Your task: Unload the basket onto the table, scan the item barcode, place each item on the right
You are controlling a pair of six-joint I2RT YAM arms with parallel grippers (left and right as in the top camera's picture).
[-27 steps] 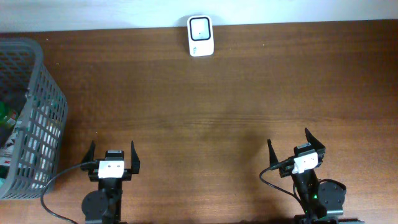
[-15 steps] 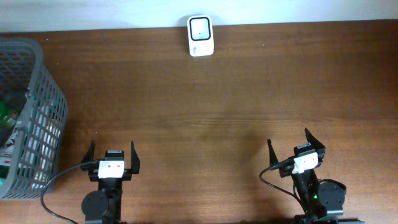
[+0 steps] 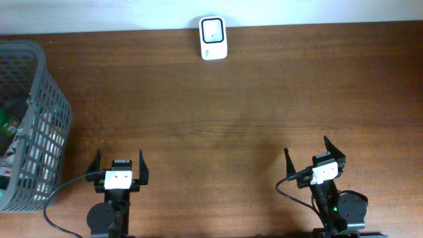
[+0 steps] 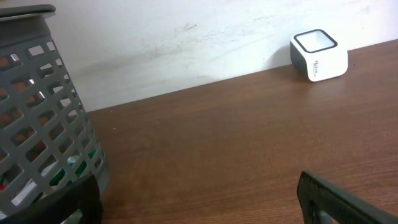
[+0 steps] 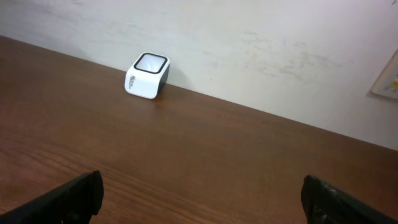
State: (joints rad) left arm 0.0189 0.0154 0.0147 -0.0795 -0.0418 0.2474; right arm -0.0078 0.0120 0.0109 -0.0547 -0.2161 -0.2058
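Observation:
The white barcode scanner with its dark window stands at the table's far edge against the wall, also seen in the left wrist view and the right wrist view. Packaged items lie inside the grey mesh basket at the far left, only partly visible through the mesh; no barcode can be made out. My left gripper sits near the front edge, open and empty, just right of the basket. My right gripper is open and empty at the front right.
The basket wall rises close beside my left gripper's left finger. A white wall backs the table behind the scanner. Bare brown wood lies between my right gripper and the scanner.

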